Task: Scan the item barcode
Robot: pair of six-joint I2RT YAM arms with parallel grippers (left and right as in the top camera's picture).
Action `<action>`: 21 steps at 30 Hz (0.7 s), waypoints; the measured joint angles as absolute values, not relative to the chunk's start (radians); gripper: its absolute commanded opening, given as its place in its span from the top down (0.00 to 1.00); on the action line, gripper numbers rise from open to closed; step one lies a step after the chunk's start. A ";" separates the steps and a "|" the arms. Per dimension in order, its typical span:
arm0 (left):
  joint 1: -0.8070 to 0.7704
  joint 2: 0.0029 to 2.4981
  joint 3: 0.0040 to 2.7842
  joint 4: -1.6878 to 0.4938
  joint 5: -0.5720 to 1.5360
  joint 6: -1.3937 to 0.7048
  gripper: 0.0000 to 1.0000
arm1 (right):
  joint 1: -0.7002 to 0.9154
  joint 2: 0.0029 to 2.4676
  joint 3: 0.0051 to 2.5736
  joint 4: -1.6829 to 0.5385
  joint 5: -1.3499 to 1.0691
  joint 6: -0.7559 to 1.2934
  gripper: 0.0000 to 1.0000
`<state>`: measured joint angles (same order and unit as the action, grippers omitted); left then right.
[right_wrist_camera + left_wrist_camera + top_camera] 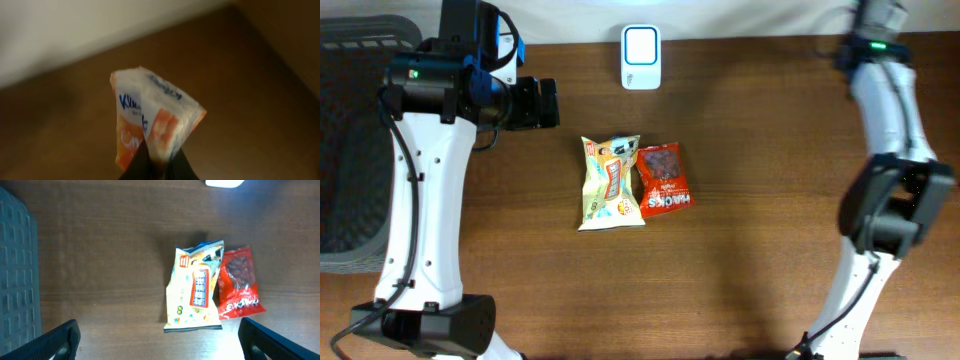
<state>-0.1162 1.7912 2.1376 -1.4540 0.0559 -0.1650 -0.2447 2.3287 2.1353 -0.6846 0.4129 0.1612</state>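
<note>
Snack packets (612, 182) (663, 180) (150, 125), two; scanner (641, 57), one

Left claw (160, 342) — spread wide, right claw (156, 165) — clamped

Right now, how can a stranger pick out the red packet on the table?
Find the middle of the brown table, near the white scanner. Two snack packets lie touching there. The red packet is the smaller one, nearer the right arm; the yellow packet is its neighbour.
</note>
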 measured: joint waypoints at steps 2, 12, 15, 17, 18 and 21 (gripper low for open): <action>-0.116 1.791 2.138 -1.452 0.056 -0.165 0.01 | -0.377 2.329 2.133 -0.767 0.387 0.182 0.96; -0.116 1.791 2.138 -1.453 0.056 -0.165 0.01 | -0.718 2.329 2.012 -0.842 0.188 0.202 0.24; -0.116 1.791 2.138 -1.453 0.056 -0.165 0.01 | -0.708 2.319 2.016 -0.907 0.148 0.202 0.24; -0.116 1.791 2.138 -1.453 0.056 -0.165 0.01 | -0.674 2.254 2.021 -0.924 0.046 0.203 0.09; -0.116 1.791 2.138 -1.452 0.056 -0.165 0.01 | -0.638 2.185 2.031 -0.952 -0.075 0.202 0.09; -0.116 1.791 2.138 -1.453 0.056 -0.165 0.01 | -0.504 2.070 2.065 -1.160 -0.475 0.040 0.09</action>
<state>-0.1162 1.7912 2.1376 -1.4528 0.0559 -0.1650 -0.5041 2.0697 2.0647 -1.1603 -0.4747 0.0402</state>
